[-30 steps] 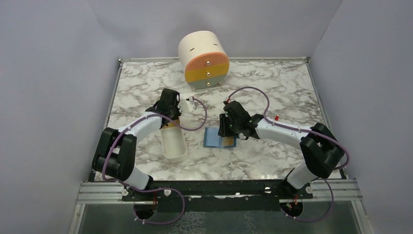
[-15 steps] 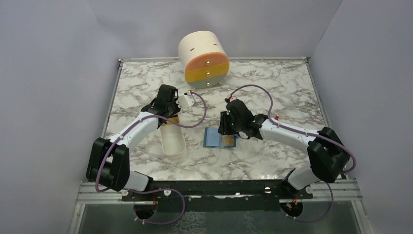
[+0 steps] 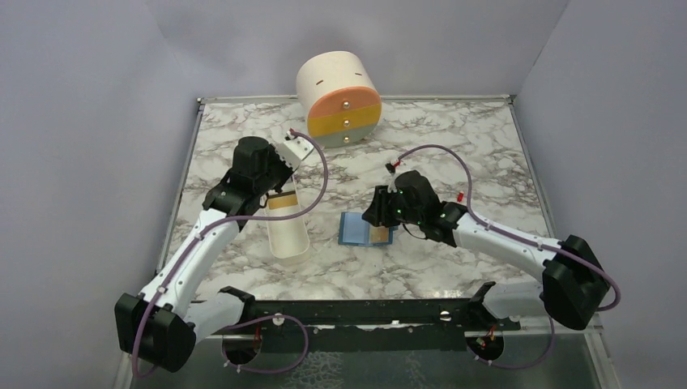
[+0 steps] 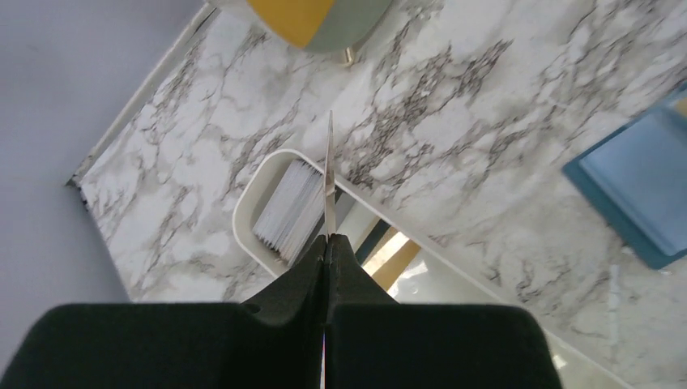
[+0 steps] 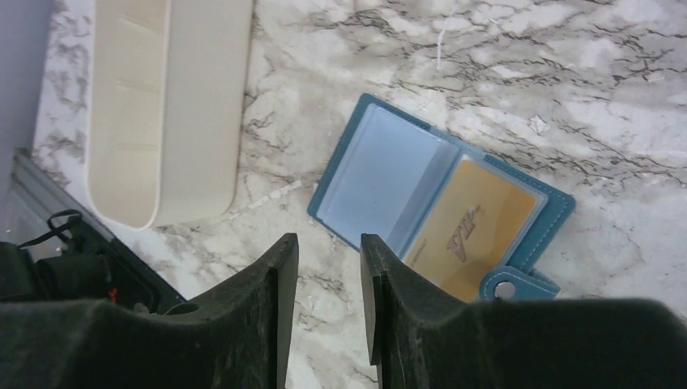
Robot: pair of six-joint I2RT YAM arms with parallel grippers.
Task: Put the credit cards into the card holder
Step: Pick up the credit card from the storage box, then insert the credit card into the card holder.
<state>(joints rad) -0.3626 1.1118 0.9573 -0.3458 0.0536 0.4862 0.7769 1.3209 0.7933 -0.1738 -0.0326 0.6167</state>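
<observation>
The blue card holder (image 3: 356,229) lies open on the marble, with a gold credit card (image 5: 474,231) in its right pocket and its left pocket (image 5: 381,174) empty. My right gripper (image 5: 328,243) hovers open just off the holder's near edge, nothing between its fingers. Over the white tray (image 4: 243,219), my left gripper (image 4: 327,239) is shut on a thin credit card (image 4: 329,178), which shows edge-on, sticking straight out from the fingertips. In the tray sit a stack of pale cards (image 4: 292,212) and a gold card (image 3: 283,203).
The long white tray (image 3: 290,243) lies left of the holder. A cream cylinder with orange, yellow and grey drawers (image 3: 339,97) stands at the back. The holder's snap tab (image 5: 506,288) lies beside my right finger. Walls close in left, right and behind.
My left arm has lifted higher over the tray, its gripper shut on a card. My right gripper has risen slightly, staying open.
</observation>
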